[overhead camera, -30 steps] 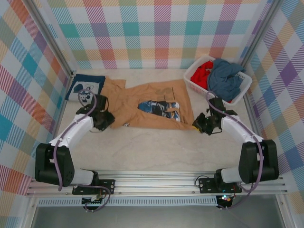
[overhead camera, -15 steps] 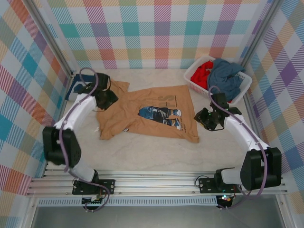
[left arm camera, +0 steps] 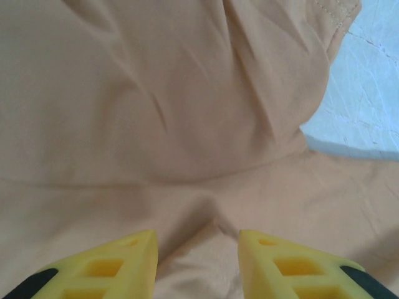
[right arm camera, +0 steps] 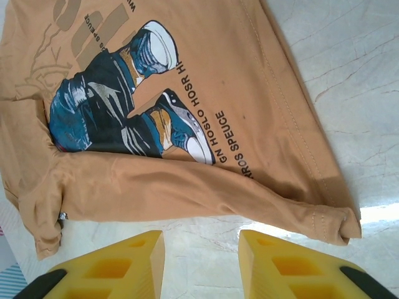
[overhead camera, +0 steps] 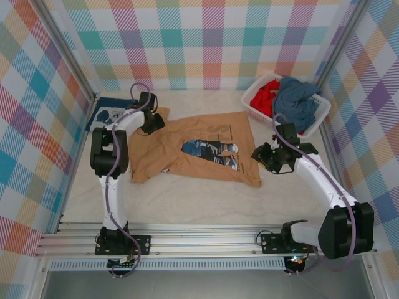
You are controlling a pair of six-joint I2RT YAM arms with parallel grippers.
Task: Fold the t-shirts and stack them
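Note:
The tan t-shirt (overhead camera: 156, 156) lies spread print-up in the middle of the table, its blue-and-white print (overhead camera: 209, 151) facing the camera. My left gripper (overhead camera: 151, 122) is down on the shirt's upper left part. In the left wrist view it (left arm camera: 197, 240) is open, with a ridge of tan cloth (left arm camera: 156, 112) rising between the fingers. My right gripper (overhead camera: 262, 157) hovers just off the shirt's right lower corner. In the right wrist view it (right arm camera: 201, 240) stands open over bare table, the tan shirt edge (right arm camera: 187, 187) just ahead of it. A folded navy t-shirt (overhead camera: 111, 113) lies at the far left.
A white slatted basket (overhead camera: 248, 99) stands at the back right, holding a red t-shirt (overhead camera: 265, 96) and a grey-blue t-shirt (overhead camera: 296, 99). Checked walls close in the left, back and right sides. Bare marbled tabletop (overhead camera: 187, 199) runs along the near side.
My left gripper swung from the shirt's lower left up to its upper left, and the shirt's left side shifted. The right gripper opened and drew slightly off the shirt's right corner.

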